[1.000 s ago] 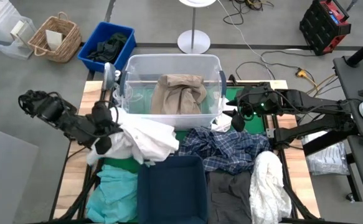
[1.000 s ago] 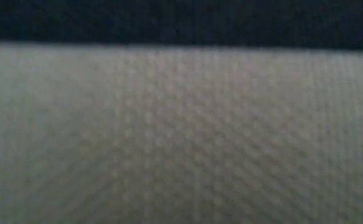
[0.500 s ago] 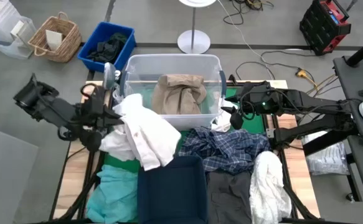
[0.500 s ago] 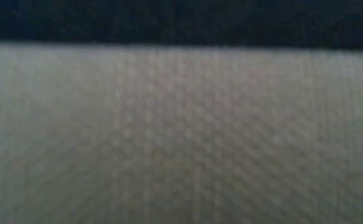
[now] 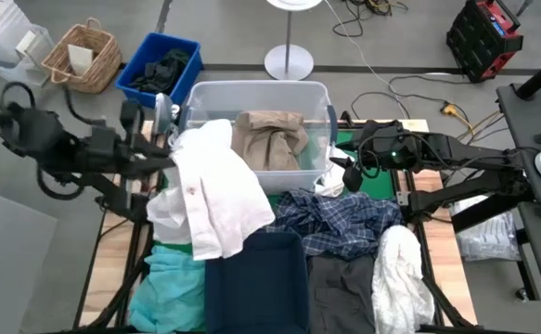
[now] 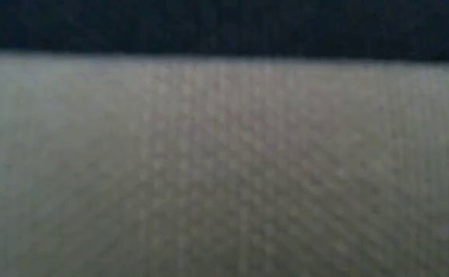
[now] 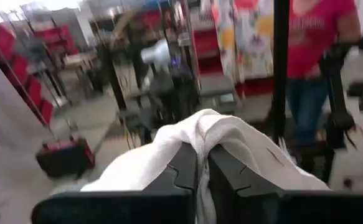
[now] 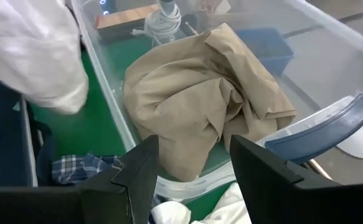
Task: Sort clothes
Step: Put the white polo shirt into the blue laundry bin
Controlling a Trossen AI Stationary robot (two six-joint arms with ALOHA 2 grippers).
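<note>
The white garment (image 5: 210, 190) now hangs high, at about 9 o'clock from the table centre. Its top corner is at the left rim of the clear tub (image 5: 318, 93), and the rest hangs down over the front left part of the table. One second ago it already hung from the left gripper, but lower, so it has been raised and carried toward the tub. The left gripper (image 7: 203, 163) has its fingers pressed together on a fold of this cloth, which is clear in the left wrist view.

I judge that the white garment goes into the tub next, beside the beige garment (image 5: 268, 139) that already lies in it.

Around it, the teal garment (image 5: 170, 283) lies at 7 o'clock, the navy bin (image 5: 256, 283) at 6 o'clock, the plaid shirt (image 5: 340, 221) near the centre, the dark grey garment (image 5: 340, 292) at 5 o'clock, with another white garment (image 5: 400, 274) next to it.

The right gripper (image 8: 190, 165) waits at 2 o'clock beside the tub, fingers spread, holding nothing. It has not moved.
</note>
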